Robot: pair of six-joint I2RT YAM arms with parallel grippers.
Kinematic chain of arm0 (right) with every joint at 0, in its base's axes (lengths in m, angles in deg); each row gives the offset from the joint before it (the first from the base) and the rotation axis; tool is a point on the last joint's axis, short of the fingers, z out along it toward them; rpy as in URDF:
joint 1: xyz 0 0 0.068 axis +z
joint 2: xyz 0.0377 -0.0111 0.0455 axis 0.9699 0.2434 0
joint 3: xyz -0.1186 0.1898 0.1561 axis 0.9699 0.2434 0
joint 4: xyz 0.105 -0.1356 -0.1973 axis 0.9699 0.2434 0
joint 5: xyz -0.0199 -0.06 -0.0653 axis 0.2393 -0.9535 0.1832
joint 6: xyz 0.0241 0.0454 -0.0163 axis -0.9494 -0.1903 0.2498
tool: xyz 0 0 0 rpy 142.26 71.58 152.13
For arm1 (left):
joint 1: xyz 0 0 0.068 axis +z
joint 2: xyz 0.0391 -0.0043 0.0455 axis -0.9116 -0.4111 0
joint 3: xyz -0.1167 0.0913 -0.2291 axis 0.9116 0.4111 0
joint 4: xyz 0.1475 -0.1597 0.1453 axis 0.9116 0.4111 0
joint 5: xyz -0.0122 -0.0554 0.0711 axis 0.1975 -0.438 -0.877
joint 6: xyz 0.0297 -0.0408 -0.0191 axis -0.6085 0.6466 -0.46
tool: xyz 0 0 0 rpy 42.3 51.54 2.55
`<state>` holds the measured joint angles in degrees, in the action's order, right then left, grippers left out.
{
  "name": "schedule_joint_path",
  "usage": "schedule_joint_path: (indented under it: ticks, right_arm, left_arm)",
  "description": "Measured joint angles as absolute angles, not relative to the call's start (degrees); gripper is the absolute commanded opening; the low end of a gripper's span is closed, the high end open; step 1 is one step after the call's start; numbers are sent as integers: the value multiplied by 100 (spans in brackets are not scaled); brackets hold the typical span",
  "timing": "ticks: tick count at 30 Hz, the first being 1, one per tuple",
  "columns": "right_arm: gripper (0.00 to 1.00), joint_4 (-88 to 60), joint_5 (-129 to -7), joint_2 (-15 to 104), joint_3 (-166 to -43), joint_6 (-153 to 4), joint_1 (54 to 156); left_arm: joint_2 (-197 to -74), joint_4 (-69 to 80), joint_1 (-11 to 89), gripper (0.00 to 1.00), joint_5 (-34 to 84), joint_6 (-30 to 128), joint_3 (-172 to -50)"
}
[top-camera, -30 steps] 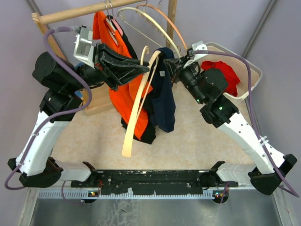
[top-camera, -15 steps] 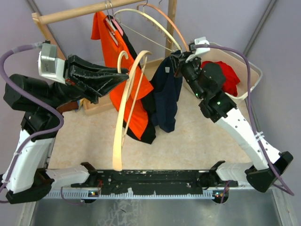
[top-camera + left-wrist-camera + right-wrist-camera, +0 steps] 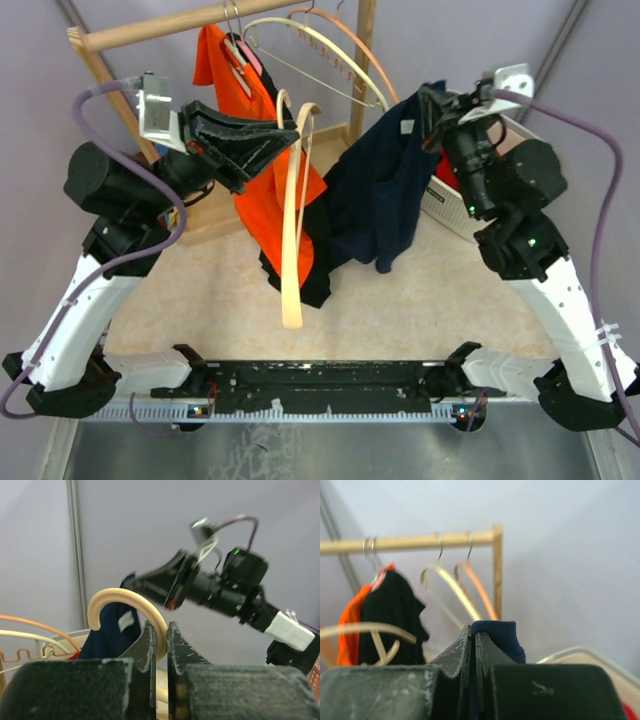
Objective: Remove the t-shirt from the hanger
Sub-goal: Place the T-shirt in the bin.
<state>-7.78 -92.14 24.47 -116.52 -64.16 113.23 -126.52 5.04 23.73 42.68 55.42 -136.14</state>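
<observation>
- The left arm climbs from its base at the near left, folds at the elbow and reaches to the right, with the left gripper (image 3: 283, 135) held just below the wooden rail (image 3: 190, 24)
- The right arm stands tall on the right side, its wrist turned leftward and the right gripper (image 3: 432, 105) raised high
- The white basket (image 3: 447, 206) behind the right arm is mostly covered by it
- The right wrist view shows only a small fold of the navy t-shirt (image 3: 496, 632) above the fingers
- Whether the t-shirt's left edge touches the hanger (image 3: 292, 230) cannot be told
- The left jaws are pressed nearly together, pinching the cream hanger just under its hook; it dangles in front of an orange shirt (image 3: 258, 205)
- The right jaws are pressed together on the t-shirt's top edge; the t-shirt droops from them down and to the left, beside the hanger and above the table (image 3: 400, 300)
</observation>
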Motion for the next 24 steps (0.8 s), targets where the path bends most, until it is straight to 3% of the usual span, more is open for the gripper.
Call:
schedule_joint_path:
  ticks: [11, 24]
  right_arm:
    - [0, -856, -9697, 3748, -14175, -5319, 10499]
    - [0, -961, -8401, 5654, -15952, -6304, 8237]
  left_arm:
    - [-13004, 504, 2373, 0, 4010, 5396, -13553]
    - [-13642, 622, 2373, 0, 3829, 5184, -13977]
